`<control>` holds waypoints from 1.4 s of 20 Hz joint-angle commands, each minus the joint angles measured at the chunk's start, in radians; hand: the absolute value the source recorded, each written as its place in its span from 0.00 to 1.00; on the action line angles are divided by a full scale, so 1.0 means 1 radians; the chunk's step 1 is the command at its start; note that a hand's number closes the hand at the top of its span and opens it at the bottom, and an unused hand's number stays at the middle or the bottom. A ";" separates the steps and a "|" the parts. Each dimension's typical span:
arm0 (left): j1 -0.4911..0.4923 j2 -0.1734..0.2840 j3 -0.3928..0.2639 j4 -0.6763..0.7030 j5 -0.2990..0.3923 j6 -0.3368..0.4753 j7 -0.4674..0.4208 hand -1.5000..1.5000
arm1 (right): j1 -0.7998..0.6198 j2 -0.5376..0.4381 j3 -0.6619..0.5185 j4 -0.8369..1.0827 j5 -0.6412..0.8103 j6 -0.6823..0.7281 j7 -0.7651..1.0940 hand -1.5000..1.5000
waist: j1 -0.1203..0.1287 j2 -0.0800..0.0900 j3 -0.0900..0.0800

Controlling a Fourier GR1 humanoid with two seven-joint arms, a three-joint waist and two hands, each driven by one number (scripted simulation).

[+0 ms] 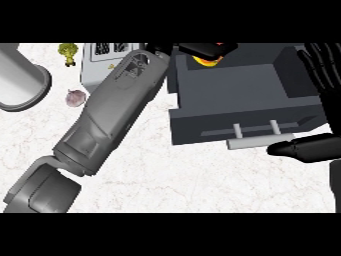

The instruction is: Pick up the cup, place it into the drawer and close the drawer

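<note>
Holding cup [208, 60] over open drawer [232, 95]: left hand [202, 49] | right hand [328, 90] released, beside drawer's right edge

Forearms: grey, smooth segmented shells
Left forearm [106, 120]: round marking near the wrist
Hands: black, jointed — left hand [202, 49], right hand [328, 85]

White marbled counter [173, 185]: grey cylinder [14, 77], garlic bulb [75, 97], yellow-green item [68, 52], open drawer unit [239, 100].

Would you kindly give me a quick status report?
Left hand over open drawer, fingers curled on yellow cup. Right hand open beside drawer. Nothing blocking the handle.
</note>
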 commanded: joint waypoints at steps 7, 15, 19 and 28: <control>-0.005 0.000 -0.174 0.117 0.054 -0.084 0.065 1.00 | -0.048 0.003 0.024 0.023 -0.021 0.028 -0.001 0.00 | -0.078 0.020 0.001; 0.079 0.000 -0.165 0.061 0.174 -0.077 -0.057 0.00 | -0.090 0.034 0.088 0.034 -0.114 0.121 -0.004 0.00 | -0.118 0.036 -0.001; 0.082 0.000 -0.137 0.005 0.265 -0.121 -0.120 0.00 | -0.095 0.033 0.171 0.032 -0.183 0.239 0.008 1.00 | -0.118 0.033 -0.002; 0.062 0.000 -0.113 -0.004 0.371 -0.039 -0.227 0.00 | -0.028 -0.176 0.298 0.027 -0.103 0.474 0.124 1.00 | -0.036 0.000 -0.002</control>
